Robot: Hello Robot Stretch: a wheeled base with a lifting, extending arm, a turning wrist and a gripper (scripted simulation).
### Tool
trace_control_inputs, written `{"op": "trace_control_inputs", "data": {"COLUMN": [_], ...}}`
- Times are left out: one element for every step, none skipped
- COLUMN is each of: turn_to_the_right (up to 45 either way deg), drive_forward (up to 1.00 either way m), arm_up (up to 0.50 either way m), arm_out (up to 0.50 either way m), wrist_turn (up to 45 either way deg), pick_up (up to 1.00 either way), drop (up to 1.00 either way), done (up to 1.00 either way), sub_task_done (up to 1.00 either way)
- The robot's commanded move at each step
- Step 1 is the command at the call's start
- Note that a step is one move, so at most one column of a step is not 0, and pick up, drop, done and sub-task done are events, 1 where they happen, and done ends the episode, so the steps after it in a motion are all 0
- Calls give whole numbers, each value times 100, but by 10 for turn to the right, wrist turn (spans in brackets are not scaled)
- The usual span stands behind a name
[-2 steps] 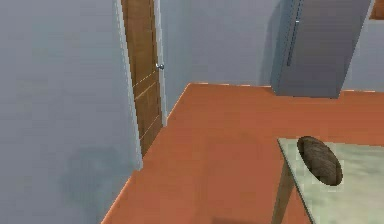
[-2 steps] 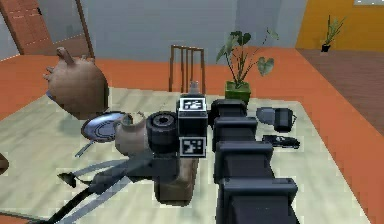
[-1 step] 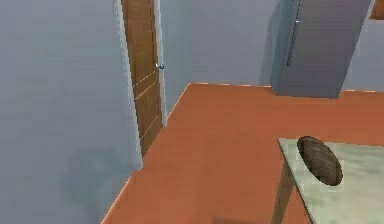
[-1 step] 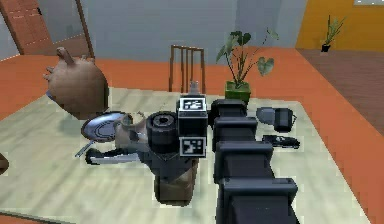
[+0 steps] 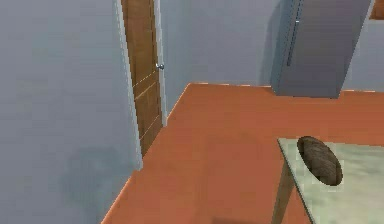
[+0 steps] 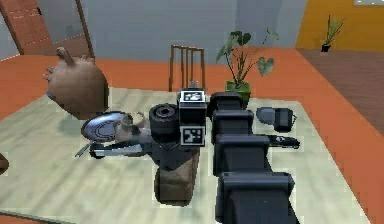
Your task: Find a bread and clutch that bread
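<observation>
Bread (image 5: pixel 320 160): one dark loaf on one table (image 5: pixel 362 200), one door (image 5: pixel 141 70).

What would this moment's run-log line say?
gripper: by grey dish, hold unclear | brown lump: on table beside arm

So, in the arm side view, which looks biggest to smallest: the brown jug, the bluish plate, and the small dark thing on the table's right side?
1. Brown jug, clearly the largest.
2. Bluish plate and small dark thing: about alike, and the plate is partly covered, so I do not rank them.
</observation>
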Motion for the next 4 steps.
{"op": "trace_control_inputs", "data": {"turn_to_the_right": [0,0,0,0], "drive_forward": [0,0,0,0], "arm_up": [0,0,-24,0], "arm_out": [0,0,0,0], "wrist_turn": [450,90,0,0], "pick_up": [0,0,0,100], "drop": [0,0,0,0], "done": [0,0,0,0], "sub_task_done": [0,0,0,0]}}
